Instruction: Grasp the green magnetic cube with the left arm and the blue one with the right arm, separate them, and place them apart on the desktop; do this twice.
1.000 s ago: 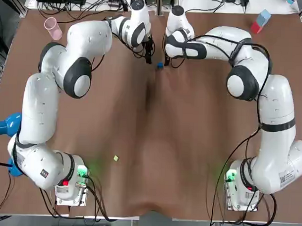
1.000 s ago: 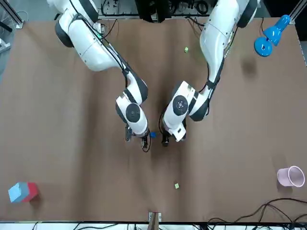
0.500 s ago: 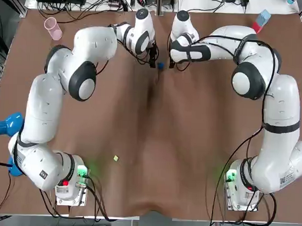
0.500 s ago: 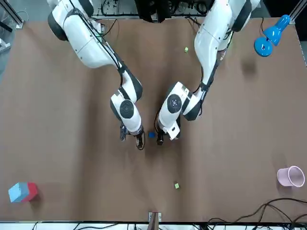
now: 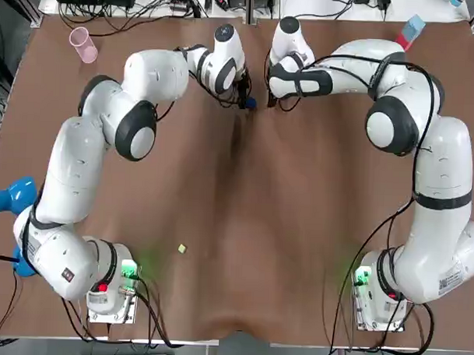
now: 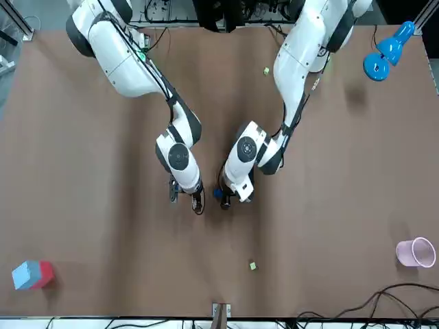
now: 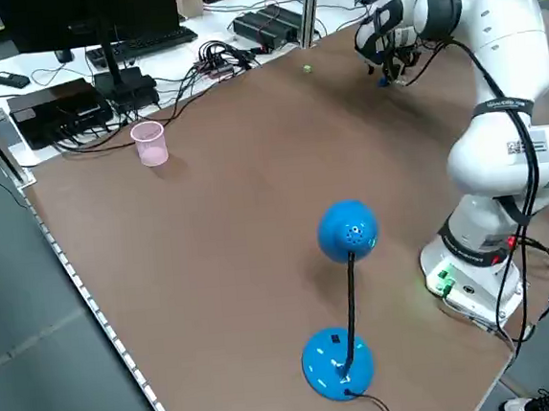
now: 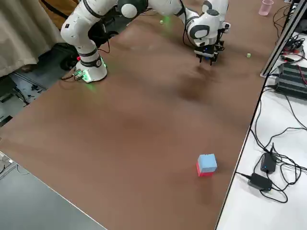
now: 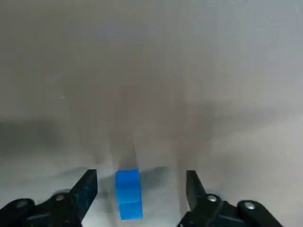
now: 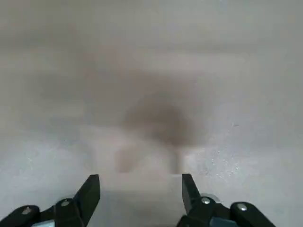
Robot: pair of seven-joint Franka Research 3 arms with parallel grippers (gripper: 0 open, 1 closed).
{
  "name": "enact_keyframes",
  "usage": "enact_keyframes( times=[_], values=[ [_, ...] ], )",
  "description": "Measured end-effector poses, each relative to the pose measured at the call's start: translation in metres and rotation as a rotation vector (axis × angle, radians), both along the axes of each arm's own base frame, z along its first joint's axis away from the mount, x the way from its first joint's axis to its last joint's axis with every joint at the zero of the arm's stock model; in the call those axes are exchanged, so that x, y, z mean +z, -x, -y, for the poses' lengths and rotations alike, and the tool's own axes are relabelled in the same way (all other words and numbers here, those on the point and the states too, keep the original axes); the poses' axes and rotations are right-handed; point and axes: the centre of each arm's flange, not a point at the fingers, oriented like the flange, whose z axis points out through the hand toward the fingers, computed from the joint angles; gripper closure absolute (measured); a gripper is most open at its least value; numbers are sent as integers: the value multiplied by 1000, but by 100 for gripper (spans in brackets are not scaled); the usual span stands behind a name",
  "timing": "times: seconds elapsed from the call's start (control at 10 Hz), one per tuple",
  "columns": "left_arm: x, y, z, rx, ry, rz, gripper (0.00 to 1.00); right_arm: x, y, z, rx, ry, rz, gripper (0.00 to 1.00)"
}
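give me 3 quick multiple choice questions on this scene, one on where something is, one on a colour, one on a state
1. Where is the blue cube?
A) in the gap of the left end effector
B) in the gap of the right end effector
C) inside the cup

2. What colour is the cup?
A) green
B) pink
C) yellow

3. What state is the right end effector in?
A) shut on the blue cube
B) shut on the cup
C) open, holding nothing

Answers:
1 A, the left wrist view shows the cube in that open gap.
2 B, the cup shows pink in the top view.
3 C, the right wrist view shows it spread with nothing in the gap.
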Motion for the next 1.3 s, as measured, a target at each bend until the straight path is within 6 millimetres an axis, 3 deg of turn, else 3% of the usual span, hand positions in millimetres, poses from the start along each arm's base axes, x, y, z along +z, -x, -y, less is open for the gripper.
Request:
enact_keyframes(
  times=[0.4, 0.6, 0.7, 0.8, 1.0, 1.3],
  values=[
    [-7, 6, 6, -9, 0, -1, 24, 0, 1, -2, 3, -2, -1, 22],
    [-6, 6, 7, -12, 2, 0, 41, 0, 1, -2, 3, -2, -2, 22],
    [-5, 6, 7, -13, 1, 0, 44, 0, 1, -2, 3, -2, -2, 22],
    [-4, 8, 9, -17, 0, -5, 59, 0, 1, -2, 3, -2, -2, 22],
    [-4, 8, 9, -19, 0, -3, 73, 0, 1, -2, 3, -2, -2, 22],
    [-3, 8, 9, -19, 1, -1, 77, 0, 2, -2, 4, -2, -2, 22]
  ],
)
